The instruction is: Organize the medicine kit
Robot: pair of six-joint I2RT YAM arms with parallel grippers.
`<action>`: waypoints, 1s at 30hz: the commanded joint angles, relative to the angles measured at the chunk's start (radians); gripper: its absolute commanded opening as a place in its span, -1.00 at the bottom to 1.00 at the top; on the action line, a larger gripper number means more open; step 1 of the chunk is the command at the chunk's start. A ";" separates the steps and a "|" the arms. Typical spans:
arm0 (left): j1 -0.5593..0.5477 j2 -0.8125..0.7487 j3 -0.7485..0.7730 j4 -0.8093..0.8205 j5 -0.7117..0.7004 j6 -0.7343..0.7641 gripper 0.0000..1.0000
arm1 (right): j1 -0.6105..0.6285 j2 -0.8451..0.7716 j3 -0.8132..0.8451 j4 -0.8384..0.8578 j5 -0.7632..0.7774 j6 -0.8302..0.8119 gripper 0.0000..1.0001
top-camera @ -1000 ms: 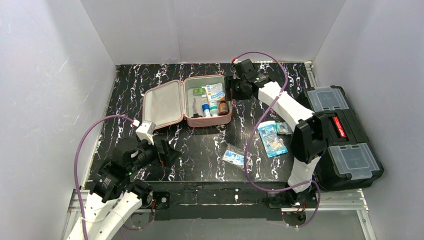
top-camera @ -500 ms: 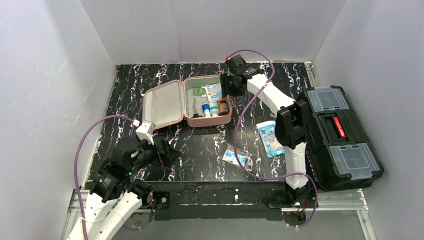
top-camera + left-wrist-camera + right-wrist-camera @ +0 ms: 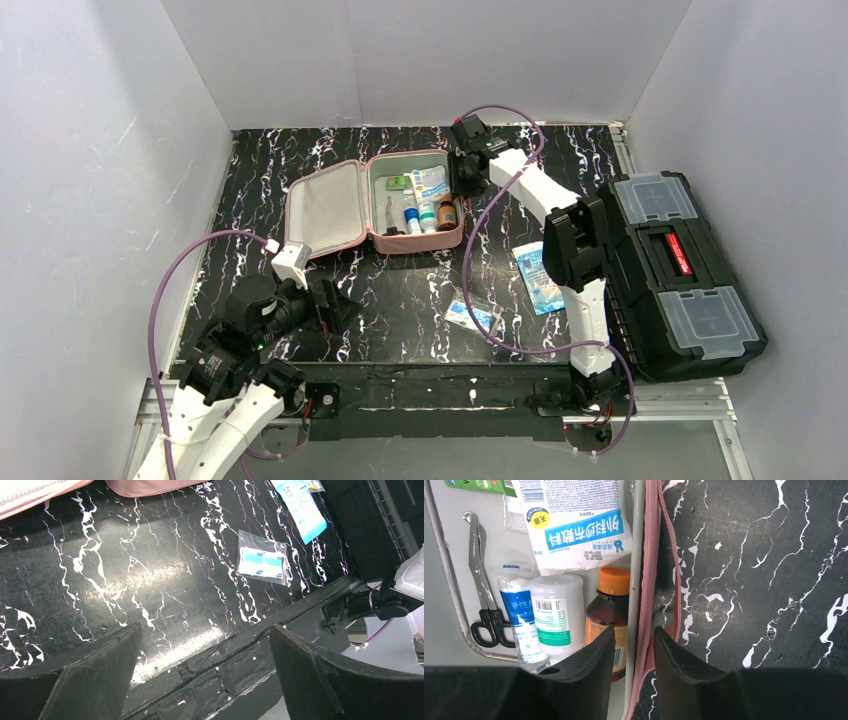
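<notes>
Medicine kit (image 3: 325,205), a pink zip case, lies open and flat toward the back of the desk (image 3: 400,290), its grey-lined lid spread to the left and its filled half to the right. The desk top is black with white marble-like veins and glossy enough to show a pale glare in the left wrist view; black tape runs along its near edge. Plain white walls (image 3: 400,60) close it in at the back and on both sides. A black toolbox (image 3: 680,275) with clear lids sits at the desk's right edge. Between toolbox and kit lies a blue packet (image 3: 540,275), and nearer the front a small clear bag (image 3: 470,315) with blue pieces. Inside the kit are scissors (image 3: 481,590), a white bottle (image 3: 556,615), a brown bottle (image 3: 609,610) with an orange cap, and a white packet (image 3: 574,525) with a blue label. The right end effector (image 3: 634,635) straddles the kit's right wall, one finger over the brown bottle and the other outside; the fingers stand close, but I cannot tell whether they pinch the wall. The left end effector (image 3: 205,680) hovers over bare desk near the front left, fingers wide apart and holding nothing.
</notes>
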 commanded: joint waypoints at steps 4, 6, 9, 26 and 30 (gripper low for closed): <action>0.006 0.002 0.005 -0.010 -0.006 0.000 0.99 | -0.004 0.019 0.030 0.001 0.020 0.036 -0.42; 0.006 0.002 0.005 -0.010 -0.006 0.000 0.99 | -0.004 0.016 0.018 0.003 0.021 0.048 -0.54; 0.006 0.002 0.005 -0.011 -0.007 0.001 0.99 | -0.004 0.005 -0.006 0.015 0.022 0.065 -0.73; 0.006 0.004 0.005 -0.013 0.000 -0.003 0.99 | 0.000 -0.260 -0.398 0.158 0.053 0.425 -0.97; 0.006 -0.001 0.005 -0.013 0.004 -0.004 0.99 | 0.008 -0.337 -0.514 0.203 0.052 0.568 -0.97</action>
